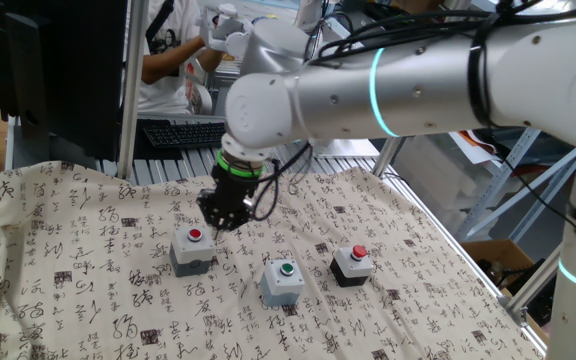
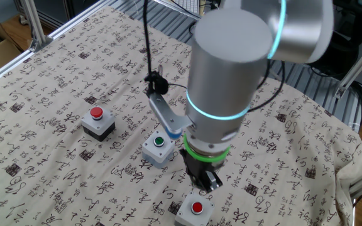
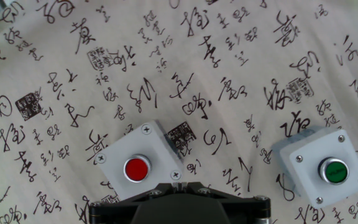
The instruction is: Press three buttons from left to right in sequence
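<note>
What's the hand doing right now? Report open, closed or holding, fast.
Hand: closed. It holds nothing visible and hangs above the grey box with red cap.

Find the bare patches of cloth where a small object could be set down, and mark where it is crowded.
Free: the cloth left of the grey box with red cap, the strip in front of all three boxes, and the stretch behind the black box toward the table's far edge. Crowded: around the grey red-capped box, where the gripper hangs, and the gaps beside the green-capped box.
</note>
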